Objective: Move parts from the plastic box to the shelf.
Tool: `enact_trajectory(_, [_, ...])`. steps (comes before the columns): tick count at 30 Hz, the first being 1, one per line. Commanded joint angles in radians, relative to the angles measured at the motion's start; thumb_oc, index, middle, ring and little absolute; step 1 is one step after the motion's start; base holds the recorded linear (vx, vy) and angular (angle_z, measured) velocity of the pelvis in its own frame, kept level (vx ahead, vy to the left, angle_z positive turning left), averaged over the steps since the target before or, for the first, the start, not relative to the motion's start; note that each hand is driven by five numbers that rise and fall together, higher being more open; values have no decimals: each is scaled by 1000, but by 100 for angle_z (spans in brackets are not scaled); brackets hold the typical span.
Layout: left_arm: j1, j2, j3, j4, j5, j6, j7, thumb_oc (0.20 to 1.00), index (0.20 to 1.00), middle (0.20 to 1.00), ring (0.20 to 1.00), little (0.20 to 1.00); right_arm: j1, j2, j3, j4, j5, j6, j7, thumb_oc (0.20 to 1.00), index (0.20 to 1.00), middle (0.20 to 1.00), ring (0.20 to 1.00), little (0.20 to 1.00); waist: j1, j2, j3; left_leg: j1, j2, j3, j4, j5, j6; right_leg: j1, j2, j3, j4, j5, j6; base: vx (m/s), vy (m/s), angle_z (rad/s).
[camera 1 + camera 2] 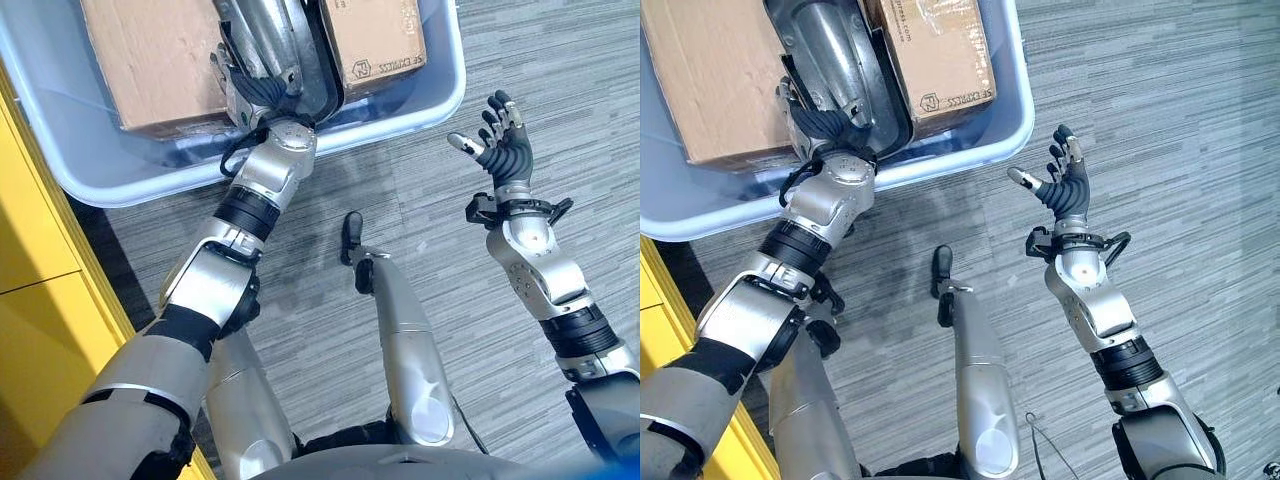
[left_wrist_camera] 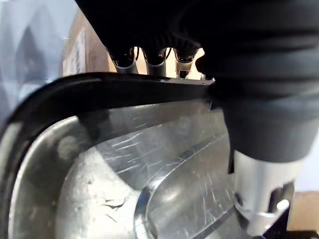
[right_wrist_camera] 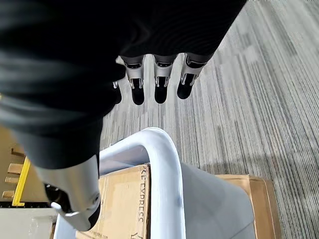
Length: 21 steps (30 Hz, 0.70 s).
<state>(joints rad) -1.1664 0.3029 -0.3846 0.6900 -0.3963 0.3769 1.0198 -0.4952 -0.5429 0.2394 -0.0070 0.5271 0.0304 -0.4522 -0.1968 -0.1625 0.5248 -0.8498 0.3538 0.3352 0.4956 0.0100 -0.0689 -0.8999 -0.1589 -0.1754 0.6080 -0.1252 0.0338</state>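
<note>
**Metal part – grasp in box**

The left robot hand (image 1: 248,88) sits open at the black-rimmed edge of the metal part (image 1: 835,50), inside the box (image 1: 440,95) between cartons (image 1: 150,55). Rigid, smooth, probably heavy – grip the rim. The right robot hand (image 1: 1065,180) hangs spread, empty.

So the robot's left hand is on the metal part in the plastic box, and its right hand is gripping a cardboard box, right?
Not quite. The right hand is open and holds nothing, raised over the floor, as the left eye view shows. The left hand is on the metal part in the plastic box.
</note>
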Motion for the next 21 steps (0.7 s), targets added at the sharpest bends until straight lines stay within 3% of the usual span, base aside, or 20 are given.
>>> enact_trajectory(1, [130,2,-28,206,47,78,-100,1000,1000,1000,1000,1000,-7,-47,-73,-64,-12,-20,23,1000,1000,1000,1000,1000,-29,-28,-5,-35,39,-27,134,-78,-98,-16,23,-44,-19,62,68,4,45,-2])
enact_trajectory(4, [132,7,-34,195,22,53,-102,1000,1000,1000,1000,1000,4,-60,-71,-59,11,-15,53,1000,1000,1000,1000,1000,-25,-30,-5,-46,43,-32,139,-78,-98,-25,19,-47,-10,59,67,5,-7,-2])
enact_trajectory(5, [136,0,-27,192,-10,43,-100,256,256,256,256,256,5,-60,-70,-62,-2,-27,63,1000,1000,1000,1000,1000,-24,-33,-5,-53,43,-36,141,-78,-98,-31,18,-51,-7,59,69,8,-28,-6])
enact_trajectory(6, [140,-3,-26,191,-25,40,-97,200,200,200,200,200,6,-59,-71,-65,4,-25,63,1000,1000,1000,1000,1000,-24,-33,-5,-56,42,-38,141,-78,-99,-33,18,-52,-8,60,69,3,-34,-6])
enact_trajectory(11, [174,-21,4,175,-33,-4,-36,200,200,200,200,200,10,-64,-72,-76,-31,-1,72,1000,1000,1000,1000,1000,-16,-42,-5,-81,42,-57,147,-79,-103,-50,19,-57,-6,63,72,-1,-53,2])
enact_trajectory(12, [178,-23,5,172,-36,-4,-38,200,200,200,200,200,10,-68,-71,-75,-51,0,87,884,884,884,884,884,-16,-42,-5,-86,41,-61,150,-80,-103,-54,19,-56,-3,63,72,9,-31,6])
enact_trajectory(14, [194,-32,8,158,-43,-24,-32,200,200,200,200,200,18,-71,-69,-83,-51,15,111,1000,1000,1000,1000,1000,-15,-41,-5,-85,35,-62,145,-81,-101,-51,18,-57,-14,68,76,4,-44,6])
enact_trajectory(17, [198,-31,-2,142,36,-46,-70,200,200,200,200,200,29,-69,-61,-85,-25,-8,87,1000,1000,1000,1000,1000,-12,-44,-5,-87,38,-61,138,-75,-101,-49,14,-64,-20,74,79,-8,-59,4])
enact_trajectory(21, [198,-51,-19,110,35,-53,-31,200,200,200,200,200,22,-63,-69,-82,-7,-14,63,1000,1000,1000,1000,1000,-15,-38,-5,-80,34,-57,130,-73,-102,-46,17,-58,-30,76,79,-8,3,2])
